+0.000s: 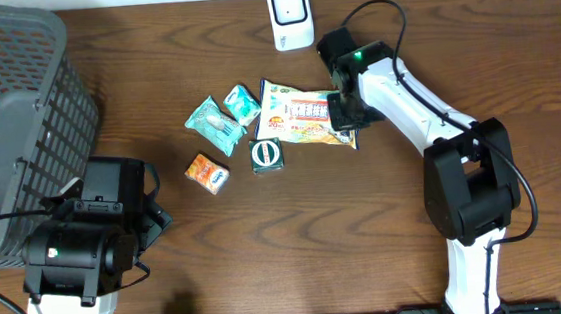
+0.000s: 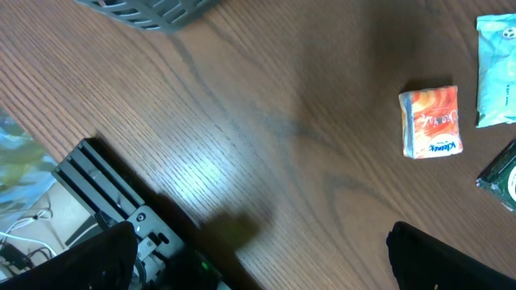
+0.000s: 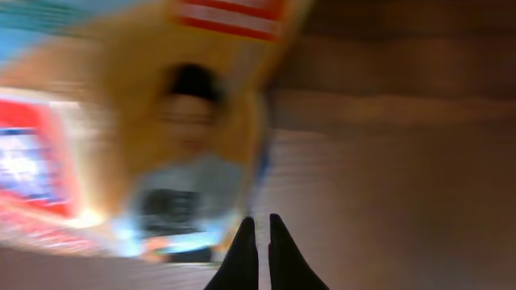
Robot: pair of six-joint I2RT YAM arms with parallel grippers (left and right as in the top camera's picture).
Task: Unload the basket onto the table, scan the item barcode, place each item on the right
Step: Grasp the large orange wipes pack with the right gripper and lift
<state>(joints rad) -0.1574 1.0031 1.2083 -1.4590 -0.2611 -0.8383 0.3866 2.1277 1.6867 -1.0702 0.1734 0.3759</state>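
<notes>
Risk noted: the right gripper had at most a thin margin of the snack packet. A lift from there could come away empty or drop the packet short of the scanner, barcode unread.

Nearest, the left gripper stood spread wide over bare table, holding nothing. The orange tissue pack lay beyond it.

Further out, the right gripper's fingers were pressed together at the packet's right edge. Whether film was caught between them could not be told. The scanner stood at the far edge, apart from the packet.
</notes>
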